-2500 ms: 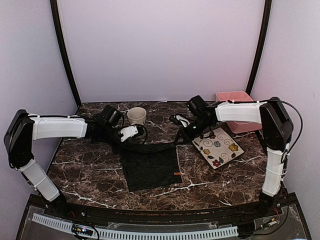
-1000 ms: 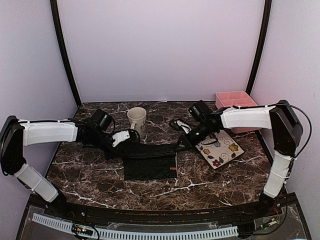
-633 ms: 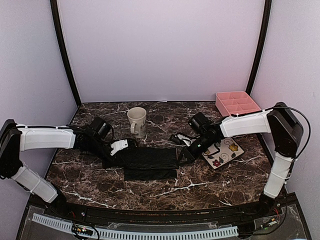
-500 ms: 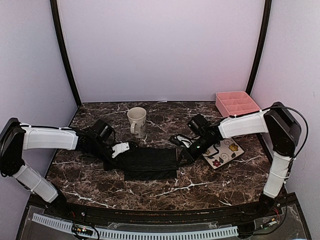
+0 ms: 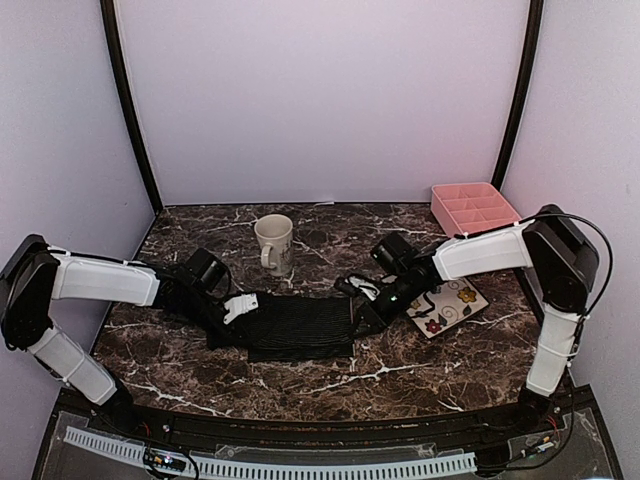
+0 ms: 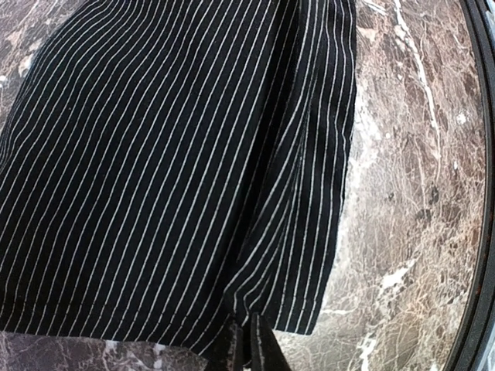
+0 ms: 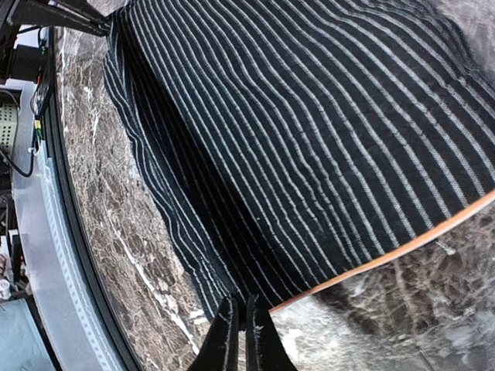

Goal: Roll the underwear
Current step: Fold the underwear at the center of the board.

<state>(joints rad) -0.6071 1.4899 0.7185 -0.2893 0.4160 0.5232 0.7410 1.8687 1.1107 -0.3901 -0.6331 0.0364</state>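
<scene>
Two thin pinches, either could let go.
Closed almost tight, the left gripper (image 6: 244, 344) and right gripper (image 7: 238, 328) each seem to nip only a hem edge of the black striped underwear (image 5: 300, 325), folded flat mid-table (image 5: 400, 372). Such shallow bites may slip, skewing the roll.

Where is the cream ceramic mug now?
In the top view, the cream ceramic mug stands left of centre, just behind the folded black striped underwear.
</scene>
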